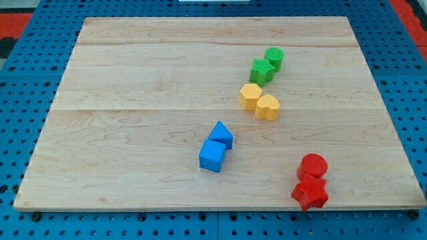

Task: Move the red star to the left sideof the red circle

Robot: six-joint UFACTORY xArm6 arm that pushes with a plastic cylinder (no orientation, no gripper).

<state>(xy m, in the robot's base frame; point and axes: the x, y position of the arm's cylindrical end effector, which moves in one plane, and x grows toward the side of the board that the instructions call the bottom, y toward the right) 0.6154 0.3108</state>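
Note:
The red star lies near the board's bottom right edge. The red circle sits just above it, touching it. The star is below the circle, not to its left. My tip does not show in this view, and no part of the rod or arm is visible.
A blue cube and a blue triangular block touch near the middle. A yellow hexagon and a yellow heart touch at upper right. A green star and a green cylinder sit above them. The wooden board rests on a blue pegboard.

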